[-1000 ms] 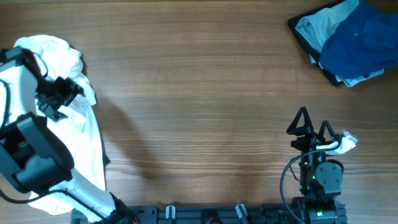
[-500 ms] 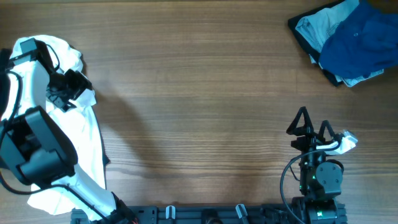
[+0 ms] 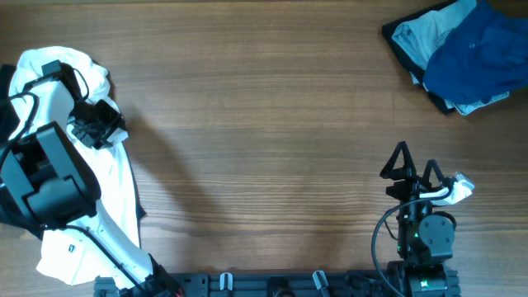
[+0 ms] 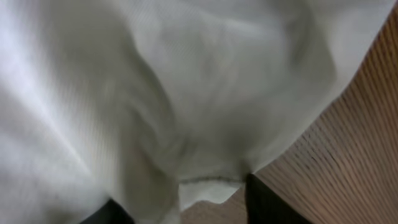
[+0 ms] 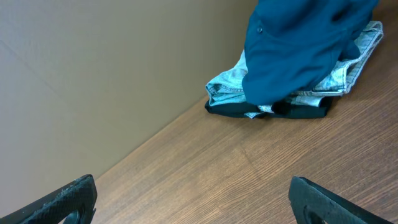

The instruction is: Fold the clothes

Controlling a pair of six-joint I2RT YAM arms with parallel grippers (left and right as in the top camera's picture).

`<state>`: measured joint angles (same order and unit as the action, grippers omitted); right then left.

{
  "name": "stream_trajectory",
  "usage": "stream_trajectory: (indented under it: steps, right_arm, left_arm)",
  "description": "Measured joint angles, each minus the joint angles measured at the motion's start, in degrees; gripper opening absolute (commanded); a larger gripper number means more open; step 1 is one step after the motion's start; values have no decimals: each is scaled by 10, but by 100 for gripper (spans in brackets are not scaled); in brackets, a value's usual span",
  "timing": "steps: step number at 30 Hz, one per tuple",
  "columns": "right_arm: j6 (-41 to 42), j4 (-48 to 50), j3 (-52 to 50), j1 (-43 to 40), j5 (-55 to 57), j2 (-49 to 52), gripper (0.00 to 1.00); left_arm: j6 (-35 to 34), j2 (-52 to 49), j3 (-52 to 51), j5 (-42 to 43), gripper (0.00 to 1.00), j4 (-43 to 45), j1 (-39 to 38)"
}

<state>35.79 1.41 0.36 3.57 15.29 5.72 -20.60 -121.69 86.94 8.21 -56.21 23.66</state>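
So, grab step: left claw (image 3: pixel 101 124) sits half open over the white T-shirt (image 3: pixel 124 181) on the left, grip unclear; right claw (image 3: pixel 415 162) gapes wide, empty. Next move probably needs a firm pinch on the hem.

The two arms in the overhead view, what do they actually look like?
The left is black and white, the right mostly black. The left arm is made of bulky, rounded housings, with thin black cables looping near the left gripper. The right arm is slimmer, with a small green light, a white fitting at its side, and a right gripper of two open triangular frames.
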Motion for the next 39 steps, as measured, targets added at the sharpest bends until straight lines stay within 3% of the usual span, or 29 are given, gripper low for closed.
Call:
stream_trajectory:
  steps: [13,19,28,39]
  right_arm:
    - [0,0,0,0,0,0,100]
    - [0,0,0,0,0,0,100]
    - [0,0,0,0,0,0,100]
    - [0,0,0,0,0,0,100]
  left_arm:
    - [-55,3,0,-5,4,18,-29]
    - [-59,151,1,-6,4,23,-130]
    - [-63,412,3,-26,4,141,-219]
    - [-65,451,3,-40,4,350,-252]
